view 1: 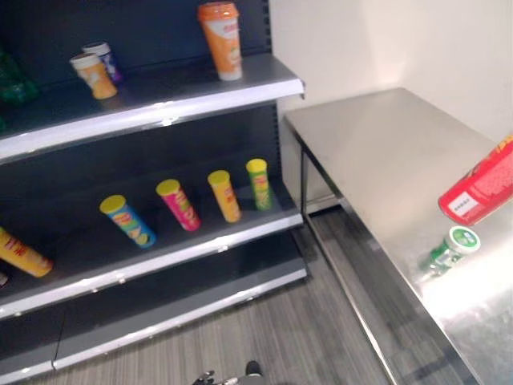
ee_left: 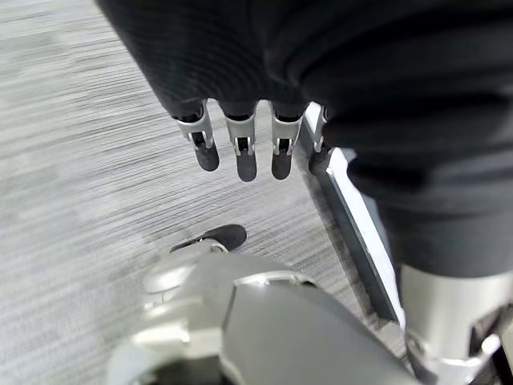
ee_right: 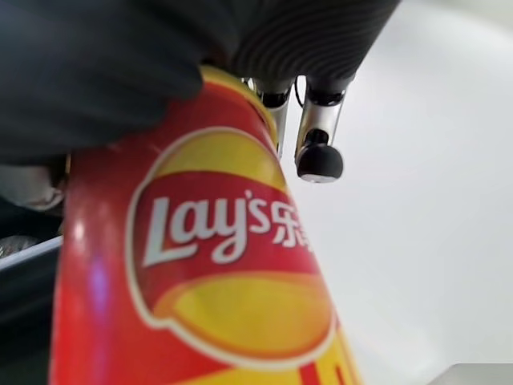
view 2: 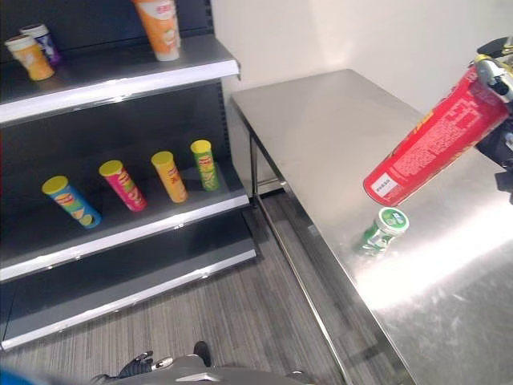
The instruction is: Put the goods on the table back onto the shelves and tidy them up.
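Overhead, right robot hand (view 2: 498, 76) clasping a tilted red can (view 2: 433, 140); wrist-side, left robot hand (ee_left: 240, 148) loosely open.

Two head eyes look down; two wrist cameras look close.
Both eyes share shelves (view 1: 144, 112) at 10 o'clock and bench (view 2: 337, 128) at 2; left wrist faces floor (ee_left: 72, 160); right wrist hugs red can (ee_right: 208, 289).

Red can (view 2: 433, 144), green-capped bottle (view 2: 383, 228), perhaps steel-grey table (view 2: 321, 120)
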